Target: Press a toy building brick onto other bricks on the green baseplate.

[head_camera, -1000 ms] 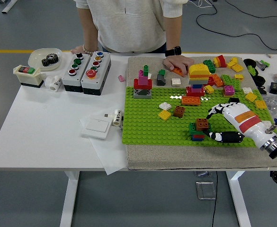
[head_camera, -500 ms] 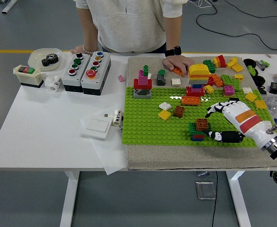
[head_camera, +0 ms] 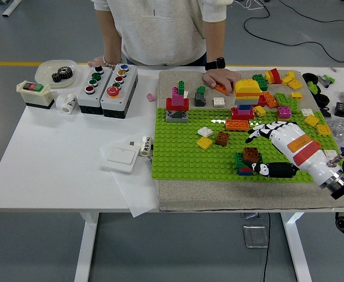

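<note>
One robot hand (head_camera: 264, 151) beside brown brick (head_camera: 251, 154)

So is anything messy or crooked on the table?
Yes. A small pink brick lies alone on the white table, off the mat. A sheet of paper hangs over the table's near edge.

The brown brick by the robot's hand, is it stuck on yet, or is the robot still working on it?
It looks set: the brown brick sits on top of the small stack on the green baseplate. The right hand is beside it, fingers spread, thumb low by the stack, holding nothing. Whether it is pressed fully down, I cannot tell. Loose bricks remain.
</note>
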{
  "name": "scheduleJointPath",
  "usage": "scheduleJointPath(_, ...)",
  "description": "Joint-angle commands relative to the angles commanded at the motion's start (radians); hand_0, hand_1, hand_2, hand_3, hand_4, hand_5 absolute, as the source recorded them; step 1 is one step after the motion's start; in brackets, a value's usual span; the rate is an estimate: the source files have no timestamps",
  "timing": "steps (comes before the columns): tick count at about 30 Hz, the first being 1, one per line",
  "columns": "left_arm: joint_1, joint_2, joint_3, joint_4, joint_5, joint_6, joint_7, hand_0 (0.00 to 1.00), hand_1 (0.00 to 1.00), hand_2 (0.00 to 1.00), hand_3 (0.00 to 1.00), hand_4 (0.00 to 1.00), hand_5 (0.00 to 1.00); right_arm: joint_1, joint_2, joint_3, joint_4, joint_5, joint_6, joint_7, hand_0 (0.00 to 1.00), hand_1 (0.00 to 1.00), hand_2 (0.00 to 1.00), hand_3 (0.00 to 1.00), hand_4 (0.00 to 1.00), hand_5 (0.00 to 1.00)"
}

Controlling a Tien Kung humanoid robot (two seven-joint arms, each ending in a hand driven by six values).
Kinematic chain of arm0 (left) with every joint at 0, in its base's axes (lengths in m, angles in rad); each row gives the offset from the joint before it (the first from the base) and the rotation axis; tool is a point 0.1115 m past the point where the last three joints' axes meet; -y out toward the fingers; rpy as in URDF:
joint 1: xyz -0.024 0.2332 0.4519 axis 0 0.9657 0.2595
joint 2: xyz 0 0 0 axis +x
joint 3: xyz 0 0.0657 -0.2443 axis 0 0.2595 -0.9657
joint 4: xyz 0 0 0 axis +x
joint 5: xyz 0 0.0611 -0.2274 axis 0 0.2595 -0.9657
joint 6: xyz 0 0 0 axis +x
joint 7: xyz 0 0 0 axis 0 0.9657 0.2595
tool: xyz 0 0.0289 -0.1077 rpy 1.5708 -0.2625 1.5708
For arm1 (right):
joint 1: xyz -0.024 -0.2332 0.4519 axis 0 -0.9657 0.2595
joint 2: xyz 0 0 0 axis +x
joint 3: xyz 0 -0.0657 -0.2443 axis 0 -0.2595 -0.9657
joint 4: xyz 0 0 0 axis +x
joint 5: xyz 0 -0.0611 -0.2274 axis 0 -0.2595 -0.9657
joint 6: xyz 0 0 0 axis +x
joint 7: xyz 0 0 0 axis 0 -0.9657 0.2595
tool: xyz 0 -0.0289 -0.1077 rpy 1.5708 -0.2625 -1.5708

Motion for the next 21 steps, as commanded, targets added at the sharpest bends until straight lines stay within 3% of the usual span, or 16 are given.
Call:
scheduleJointPath(4, 0.001, -0.001, 0.001, 0.0, -0.002, 0.001, -0.001, 0.489, 0.599, 0.756, 0.785, 0.826, 0.837, -0.002, -0.004, -0.003, 0.014, -0.011, 0.001, 0.002, 0.582, 0.618, 0.695, 0.568, 0.783, 0.569)
scheduleJointPath(5, 0.001, -0.001, 0.001, 0.0, -0.002, 0.001, -0.001, 0.49, 0.598, 0.756, 0.785, 0.826, 0.836, -0.003, -0.005, -0.003, 0.015, -0.013, -0.001, 0.003, 0.551, 0.575, 0.619, 0.551, 0.774, 0.575)
scheduleJointPath(10, 0.003, 0.0, 0.001, 0.0, -0.001, 0.001, -0.001, 0.49, 0.598, 0.756, 0.785, 0.826, 0.836, -0.009, -0.007, 0.001, 0.024, -0.016, -0.009, 0.01, 0.551, 0.575, 0.619, 0.551, 0.774, 0.575)
scheduleJointPath(11, 0.003, 0.0, 0.001, 0.0, -0.001, 0.001, -0.001, 0.49, 0.598, 0.756, 0.785, 0.827, 0.835, -0.01, -0.008, 0.002, 0.027, -0.015, -0.01, 0.011, 0.49, 0.518, 0.55, 0.539, 0.763, 0.568)
scheduleJointPath(21, 0.009, 0.0, -0.007, 0.001, 0.011, 0.002, 0.003, 0.49, 0.597, 0.756, 0.785, 0.827, 0.834, -0.019, -0.014, 0.002, 0.046, -0.014, -0.015, 0.014, 0.471, 0.497, 0.541, 0.532, 0.764, 0.573)
